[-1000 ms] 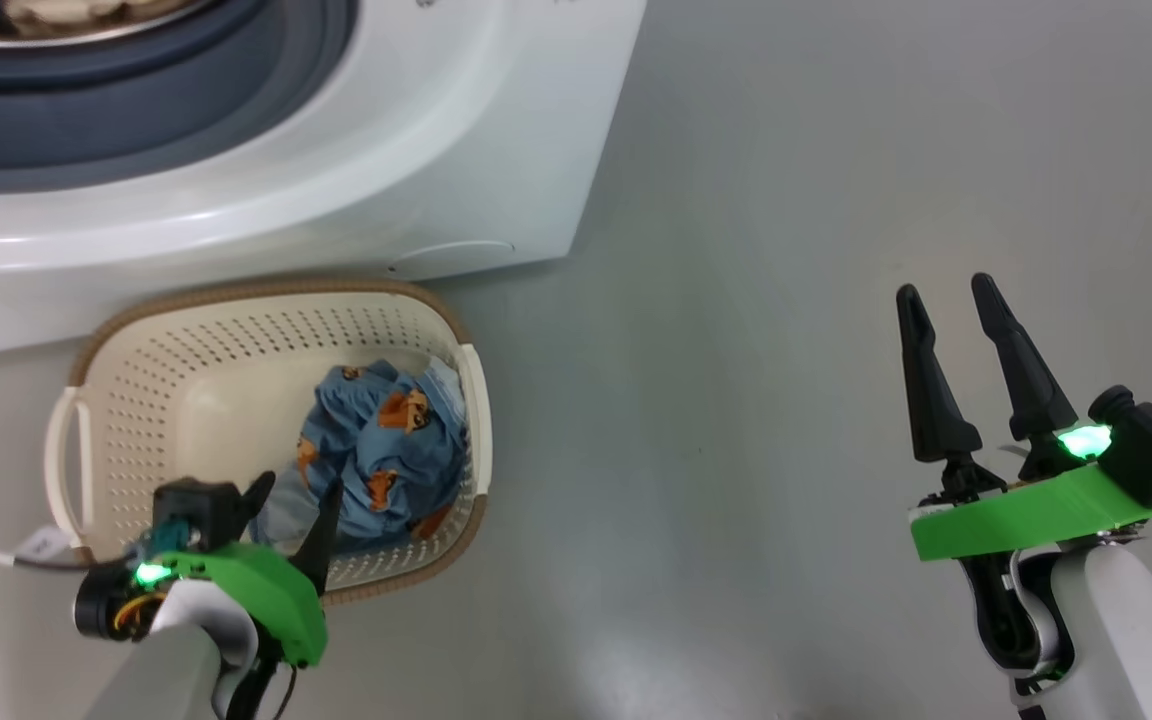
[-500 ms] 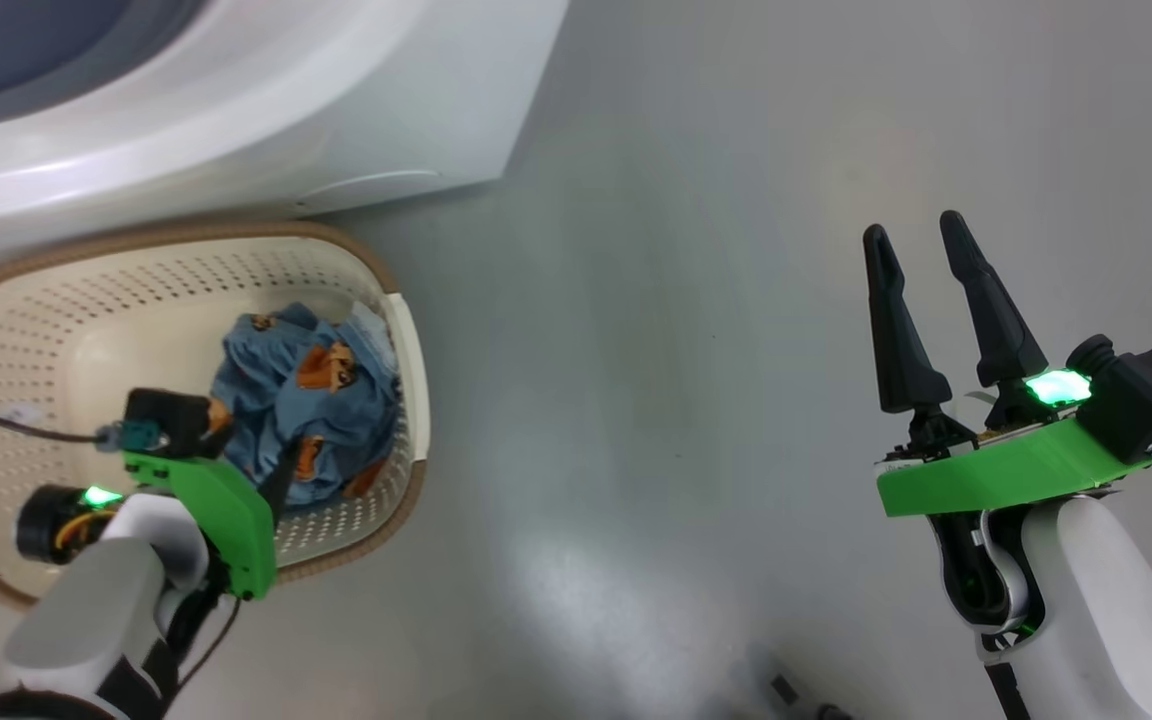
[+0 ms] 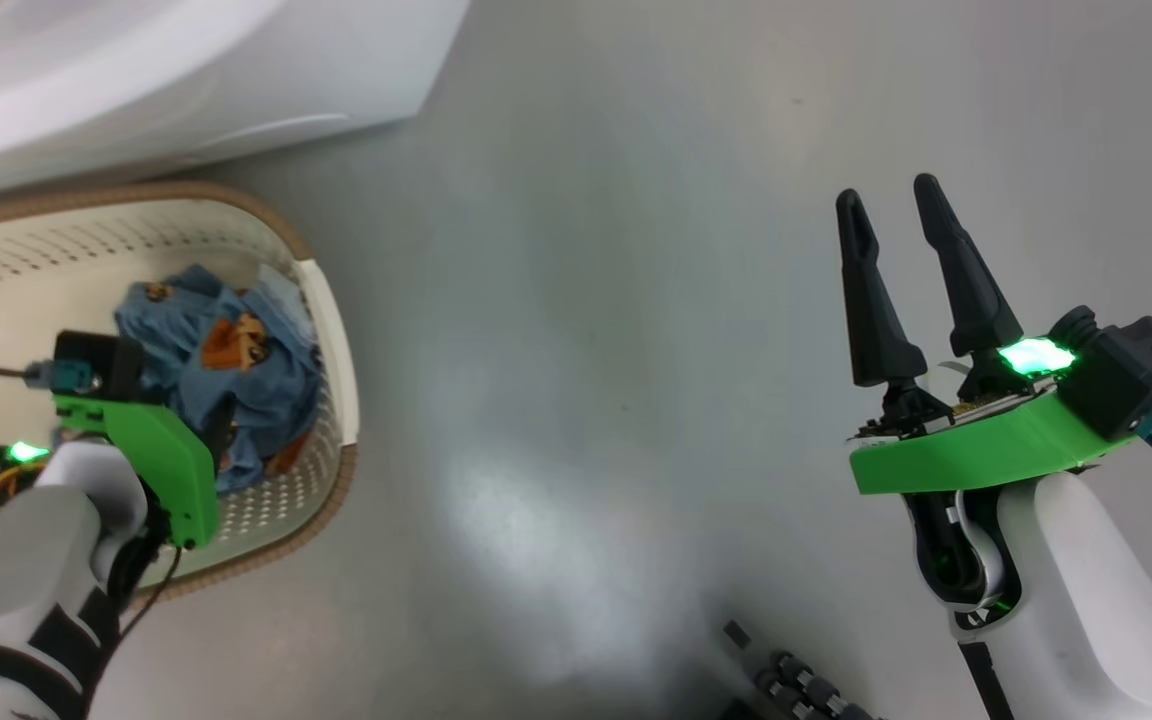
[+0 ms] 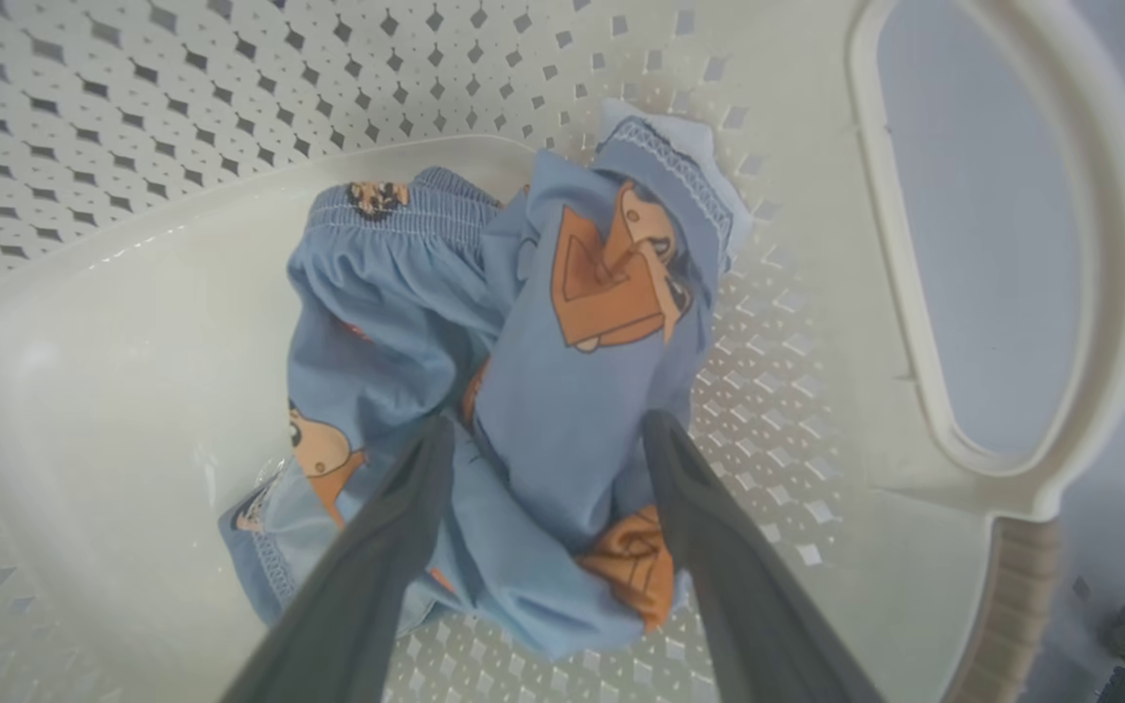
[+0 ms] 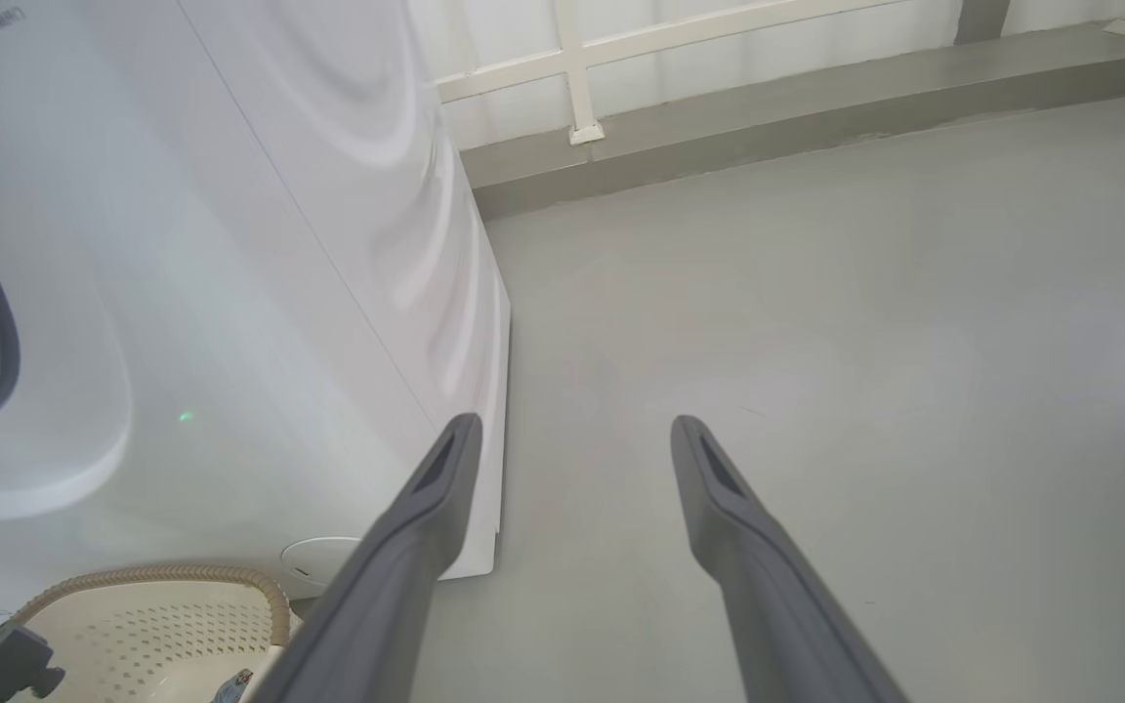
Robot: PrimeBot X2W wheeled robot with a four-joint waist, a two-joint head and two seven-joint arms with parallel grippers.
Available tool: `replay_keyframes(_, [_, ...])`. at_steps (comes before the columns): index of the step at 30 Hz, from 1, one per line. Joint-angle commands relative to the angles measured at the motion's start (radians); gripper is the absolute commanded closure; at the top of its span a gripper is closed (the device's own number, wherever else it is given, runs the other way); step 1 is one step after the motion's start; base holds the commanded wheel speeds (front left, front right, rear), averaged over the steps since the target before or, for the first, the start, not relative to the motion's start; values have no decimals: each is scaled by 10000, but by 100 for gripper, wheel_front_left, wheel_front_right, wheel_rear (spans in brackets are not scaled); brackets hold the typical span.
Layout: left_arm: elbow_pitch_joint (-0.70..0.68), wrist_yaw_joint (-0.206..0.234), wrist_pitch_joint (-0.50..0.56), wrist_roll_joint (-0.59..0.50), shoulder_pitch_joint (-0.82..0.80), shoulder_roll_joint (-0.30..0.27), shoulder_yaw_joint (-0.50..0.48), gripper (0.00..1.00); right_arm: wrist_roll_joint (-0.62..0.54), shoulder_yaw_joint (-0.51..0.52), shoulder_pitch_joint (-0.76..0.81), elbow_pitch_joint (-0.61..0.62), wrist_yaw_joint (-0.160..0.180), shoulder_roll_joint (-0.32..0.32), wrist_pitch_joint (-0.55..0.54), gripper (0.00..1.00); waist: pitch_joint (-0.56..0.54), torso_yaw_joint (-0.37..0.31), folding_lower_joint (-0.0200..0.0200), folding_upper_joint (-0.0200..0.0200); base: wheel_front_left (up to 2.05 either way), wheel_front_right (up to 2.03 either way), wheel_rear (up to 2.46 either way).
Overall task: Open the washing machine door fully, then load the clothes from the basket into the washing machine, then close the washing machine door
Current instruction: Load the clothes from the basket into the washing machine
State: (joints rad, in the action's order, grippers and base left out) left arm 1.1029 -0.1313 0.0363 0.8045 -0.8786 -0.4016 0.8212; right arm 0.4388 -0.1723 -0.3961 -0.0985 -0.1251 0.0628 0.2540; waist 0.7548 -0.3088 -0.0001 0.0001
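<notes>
The left gripper (image 4: 548, 430) reached down into the basket (image 4: 230, 117), its two fingers spread and straddling a raised fold of the clothes (image 4: 523, 391), probably so that closing would pinch the thickest part of the bundle. The jaws were not yet clenched on the fabric. The blue cartoon-print clothes lay crumpled in one heap on the basket floor, pushed toward one of the two handles; whether the heap was one garment or several could not be told. The single basket stood on the grey floor (image 3: 586, 300), just beside the foot of the one washing machine (image 5: 279, 244), likely to keep the carry short. The right gripper (image 3: 886, 195) hung over bare floor well apart from the basket, jaws parted and empty, seemingly kept out of the way.
</notes>
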Motion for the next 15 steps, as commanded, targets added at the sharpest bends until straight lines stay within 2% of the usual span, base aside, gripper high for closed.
replay_keyframes(1, [-38,6,32,167,-151,-374,-90,0,45,-235,96,224,-56,-12,78,0,292,-231,1,-1,0,0,0])
replay_keyframes(15, [93,6,605,1068,-975,-833,893,0,30,-403,-155,427,-56,-82,78,0,1075,-607,1,-1,0,0,0])
